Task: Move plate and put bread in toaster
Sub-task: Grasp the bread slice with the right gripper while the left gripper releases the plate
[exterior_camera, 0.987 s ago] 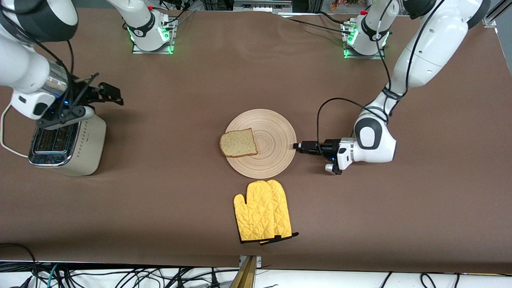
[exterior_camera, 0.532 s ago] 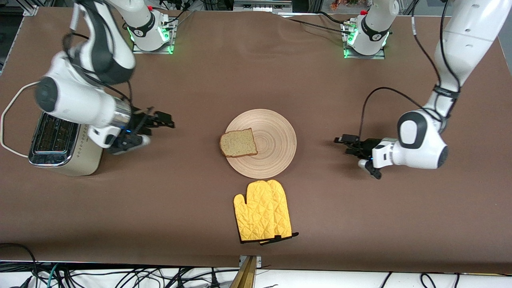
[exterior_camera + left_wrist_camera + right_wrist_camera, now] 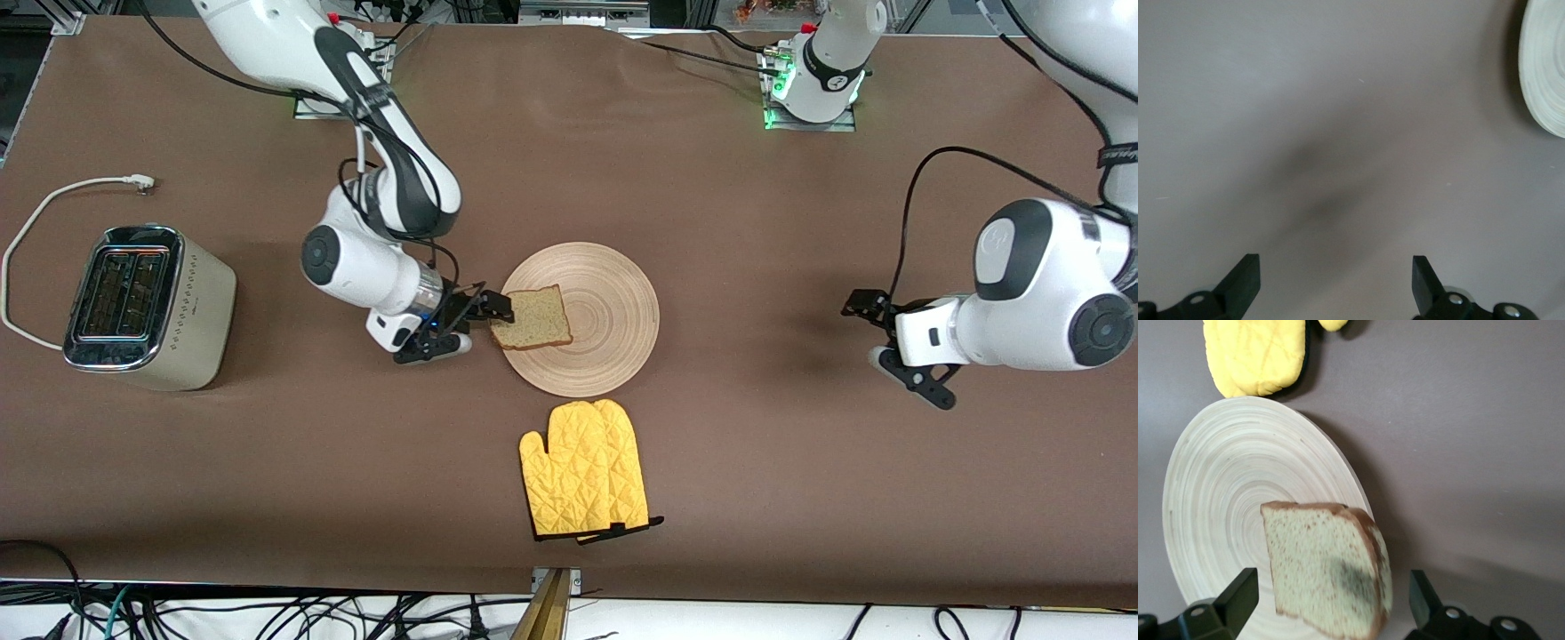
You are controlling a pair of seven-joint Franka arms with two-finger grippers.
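Reaching toward the centre of the frame, the right claw (image 3: 498,313) hangs at the edge of the plate (image 3: 613,311), its fingers spread wide on either side of the bread's (image 3: 531,318) crust end without closing on it. In the right wrist view the two dark fingertips (image 3: 1238,590) flank the slice (image 3: 1328,567) with clear gaps showing. The bread lies flat on the plate, on the part toward the right arm's end of the brown tabletop (image 3: 756,498), with one corner overhanging the rim. The toaster (image 3: 147,307) stands at mid-left of the frame, well apart from the plate, its two slots holding no bread and its white cord (image 3: 53,200) looping above it in the frame. A pair of yellow oven mitts (image 3: 582,471) lies just below the plate, nearer the front camera. At the right edge of the frame the left claw (image 3: 876,329) hovers over bare tabletop, fingers wide apart and holding nothing; its wrist view shows only the plate's rim (image 3: 1545,73) in the upper right corner.
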